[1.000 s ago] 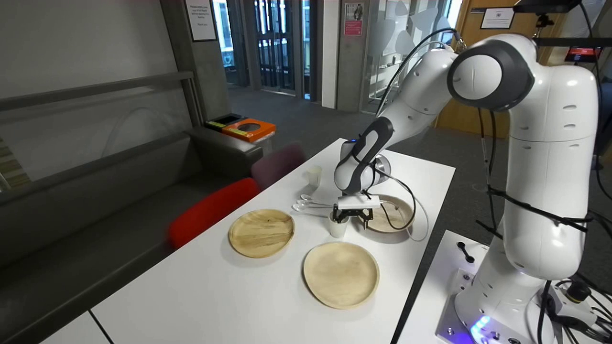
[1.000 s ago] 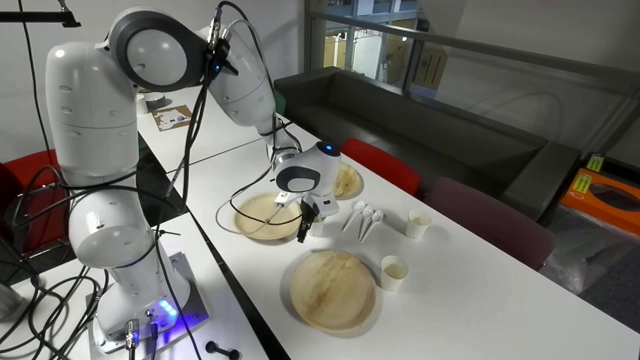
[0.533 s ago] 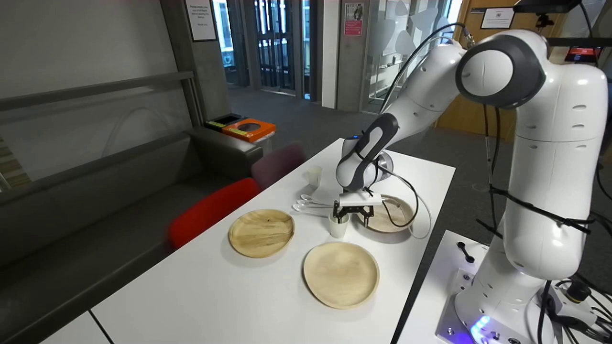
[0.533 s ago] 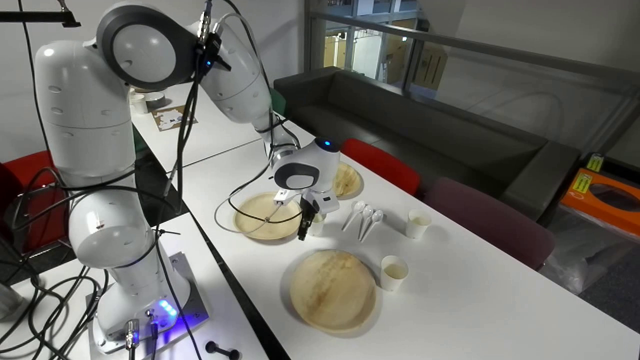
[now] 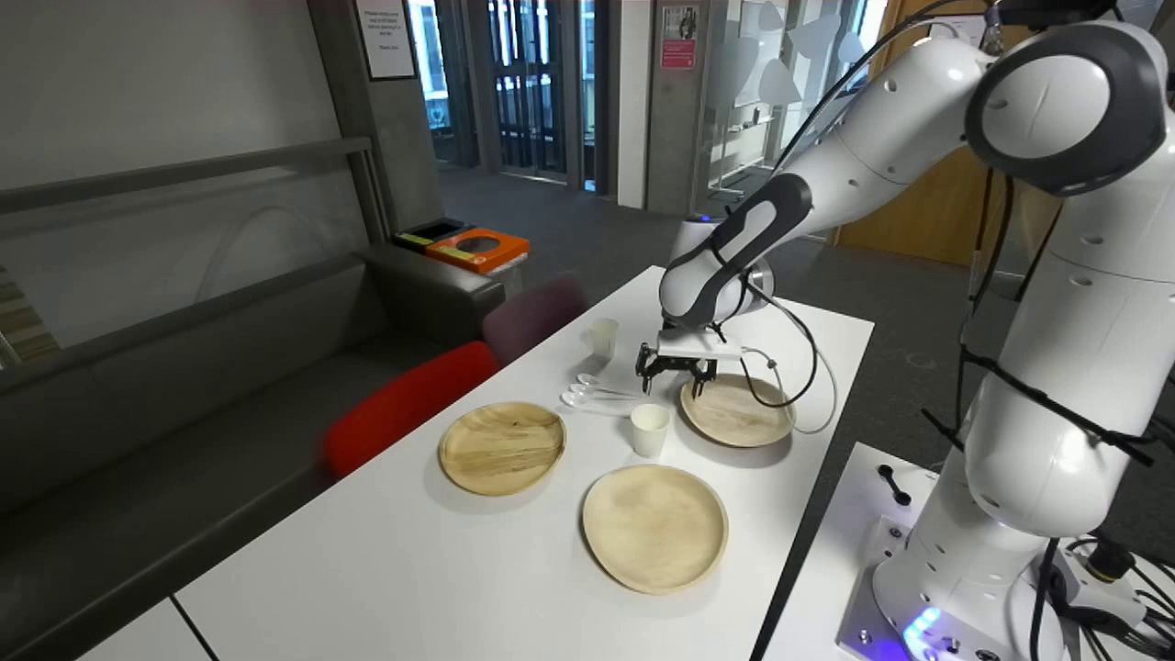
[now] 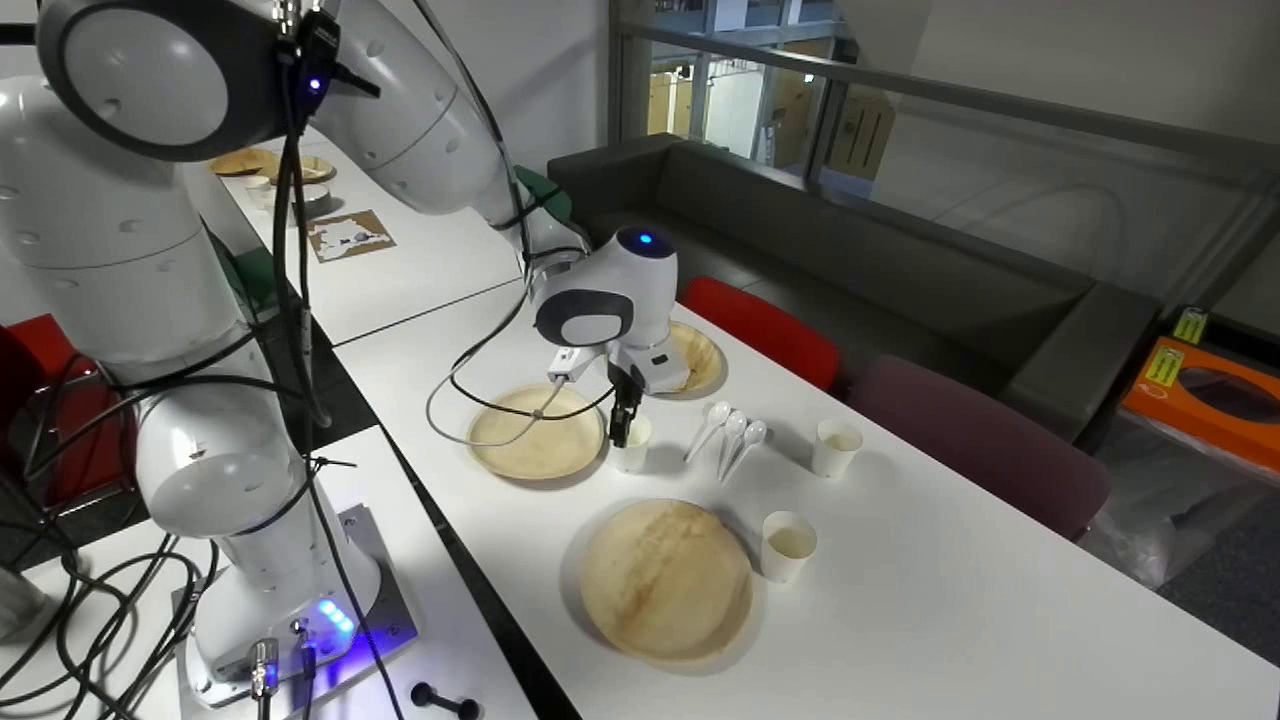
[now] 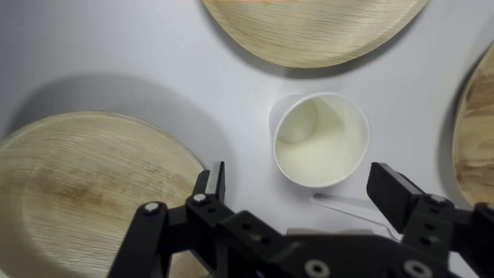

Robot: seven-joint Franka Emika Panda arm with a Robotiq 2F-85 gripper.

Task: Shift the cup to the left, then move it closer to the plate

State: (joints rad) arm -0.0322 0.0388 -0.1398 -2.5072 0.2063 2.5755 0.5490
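The white cup [image 5: 649, 431] stands upright on the table in both exterior views. In an exterior view it shows partly behind a finger [image 6: 634, 450]. The wrist view looks into the empty cup [image 7: 328, 154]. My gripper [image 5: 672, 393] is open and holds nothing. It is above the table, and in the wrist view the cup lies just beyond the fingertips [image 7: 298, 164], between them and apart from both. The grained tan plate [image 5: 503, 448] lies left of the cup. It is partly hidden by the arm in an exterior view [image 6: 702, 358] and cut off in the wrist view [image 7: 476, 135].
A wide plain plate [image 5: 654, 528] lies near the cup. A deeper tan dish [image 5: 730, 413] lies on its other side, beneath the arm. Clear spoons [image 5: 597, 395] lie behind the cup. Other white cups [image 6: 788, 546] [image 6: 836, 448] stand farther along the table.
My gripper has risen away from the cup, and the arm has shifted slightly. The fingers were low at the cup and spread before. The cup stays in the same place.
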